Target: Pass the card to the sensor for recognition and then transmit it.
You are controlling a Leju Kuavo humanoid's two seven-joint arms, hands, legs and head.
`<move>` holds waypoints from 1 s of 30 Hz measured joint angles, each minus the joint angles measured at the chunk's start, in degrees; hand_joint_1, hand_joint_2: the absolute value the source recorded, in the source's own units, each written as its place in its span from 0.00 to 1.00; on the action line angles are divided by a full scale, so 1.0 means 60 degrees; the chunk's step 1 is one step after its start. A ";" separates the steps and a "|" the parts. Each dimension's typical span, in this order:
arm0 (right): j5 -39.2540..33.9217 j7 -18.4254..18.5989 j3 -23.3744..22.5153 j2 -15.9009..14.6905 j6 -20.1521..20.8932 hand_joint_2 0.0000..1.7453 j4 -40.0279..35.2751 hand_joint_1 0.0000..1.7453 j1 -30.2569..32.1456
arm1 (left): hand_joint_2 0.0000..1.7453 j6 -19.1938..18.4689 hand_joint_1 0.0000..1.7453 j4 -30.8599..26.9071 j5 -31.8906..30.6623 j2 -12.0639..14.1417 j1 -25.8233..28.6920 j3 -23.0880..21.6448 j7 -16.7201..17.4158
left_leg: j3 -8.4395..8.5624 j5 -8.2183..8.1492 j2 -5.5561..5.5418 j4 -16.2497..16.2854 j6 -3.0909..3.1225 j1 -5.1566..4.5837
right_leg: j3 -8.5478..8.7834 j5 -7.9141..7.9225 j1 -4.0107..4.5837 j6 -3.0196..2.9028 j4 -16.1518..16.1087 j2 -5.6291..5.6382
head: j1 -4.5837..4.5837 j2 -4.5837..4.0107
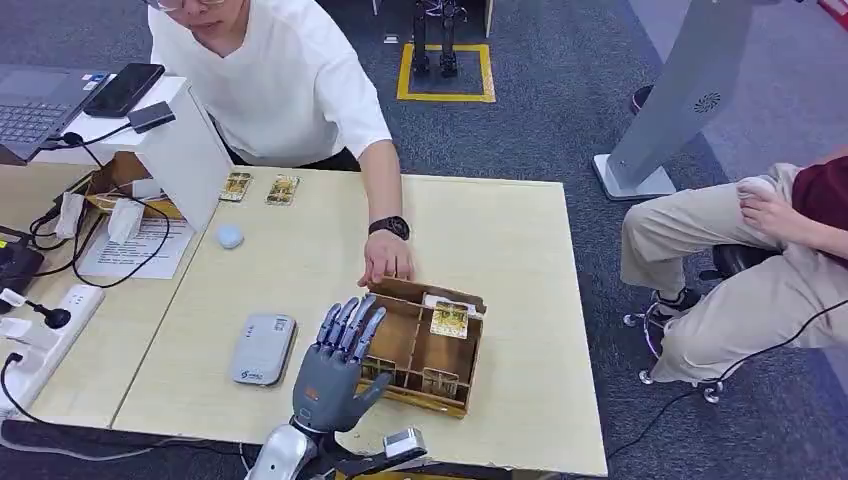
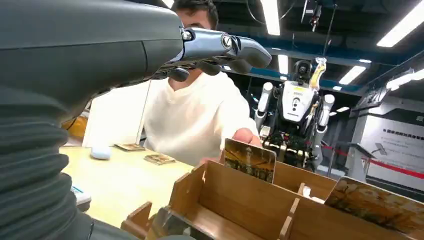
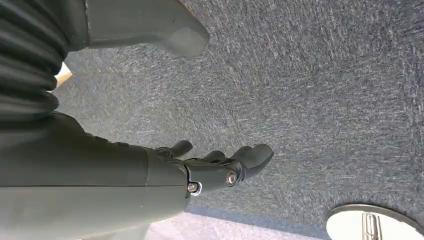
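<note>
A wooden divided box [image 1: 474, 352] sits on the table near its front edge. One patterned card [image 1: 449, 319] lies in a far compartment, and another stands in a near one [image 1: 438, 381]. My left hand [image 1: 335, 362] hovers at the box's left side, fingers straight and apart, holding nothing. From the left wrist, those fingers [image 2: 225, 47] reach over the box [image 2: 240, 200], where a card [image 2: 249, 159] stands upright. The grey-white sensor [image 1: 262, 348] lies flat to the left of my hand. My right hand [image 3: 220, 170] hangs over carpet, fingers loosely spread, empty.
A person in a white shirt rests a hand [image 1: 387, 265] on the box's far edge. Two more cards [image 1: 258, 188] lie at the table's far side, near a small round pale object [image 1: 230, 236]. Cables, a power strip [image 1: 40, 345] and a white stand [image 1: 185, 150] crowd the left. Another person sits at the right [image 1: 740, 270].
</note>
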 joint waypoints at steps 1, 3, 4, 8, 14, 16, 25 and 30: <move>-0.0004 0.0000 0.0000 0.0000 0.0000 1.00 0.0000 0.00 0.0000 | 1.00 0.0000 0.03 0.0000 0.0008 0.0000 0.0000 0.0000 0.0000 | 0.0000 0.0000 0.0000 0.0000 0.0000 0.0000 | 0.0000 0.0000 0.0000 0.0000 0.0000 0.0000 | 0.0000 0.0000; -0.0004 0.0000 0.0000 0.0004 0.0000 1.00 0.0000 0.00 0.0000 | 1.00 -0.0003 0.13 0.0000 0.0004 0.0003 0.0000 0.0000 0.0000 | 0.0000 0.0000 0.0000 0.0000 0.0000 0.0000 | 0.0000 0.0000 0.0000 0.0000 0.0000 0.0000 | 0.0000 -0.0003; -0.0004 0.0000 0.0000 0.0011 0.0000 1.00 0.0000 0.00 -0.0002 | 1.00 -0.0003 0.13 0.0000 0.0004 0.0004 -0.0001 0.0000 0.0000 | 0.0000 0.0000 0.0000 0.0000 0.0000 0.0000 | 0.0000 0.0000 0.0000 0.0000 0.0000 0.0000 | 0.0000 -0.0003; 0.0015 0.0000 0.0000 0.0018 0.0000 1.00 0.0000 0.00 -0.0007 | 1.00 -0.0003 0.57 0.0004 0.0033 0.0004 -0.0001 0.0000 -0.0011 | 0.0000 0.0000 0.0000 0.0000 0.0000 0.0000 | 0.0000 0.0000 0.0000 0.0000 0.0000 0.0000 | 0.0000 0.0000; 0.0018 0.0000 0.0000 0.0022 0.0000 1.00 0.0000 0.00 -0.0024 | 1.00 -0.0003 0.84 0.0007 0.0029 0.0004 -0.0001 0.0000 -0.0033 | 0.0000 0.0000 0.0000 0.0000 0.0000 0.0000 | 0.0000 0.0000 0.0000 0.0000 0.0000 0.0000 | 0.0000 -0.0003; 0.0018 0.0000 0.0000 0.0022 0.0000 1.00 0.0000 0.00 -0.0026 | 1.00 -0.0003 0.82 0.0015 0.0029 0.0004 -0.0001 0.0000 -0.0036 | 0.0000 0.0000 0.0000 0.0000 0.0000 0.0000 | 0.0000 0.0000 0.0000 0.0000 0.0000 0.0000 | 0.0000 -0.0003; 0.0022 0.0011 0.0000 0.0022 0.0000 1.00 0.0000 0.00 -0.0034 | 1.00 -0.0003 0.42 0.0153 0.0029 0.0007 -0.0008 0.0000 -0.0026 | 0.0000 0.0000 0.0000 0.0000 0.0000 0.0000 | 0.0000 0.0000 0.0000 0.0000 0.0000 0.0000 | 0.0000 -0.0003; 0.0022 0.0025 0.0000 0.0022 0.0000 1.00 0.0000 0.00 -0.0035 | 1.00 -0.0003 0.32 0.0182 0.0018 0.0004 -0.0007 0.0000 0.0018 | 0.0000 0.0000 0.0000 0.0000 0.0000 0.0000 | 0.0000 0.0000 0.0000 0.0000 0.0000 0.0000 | 0.0000 -0.0003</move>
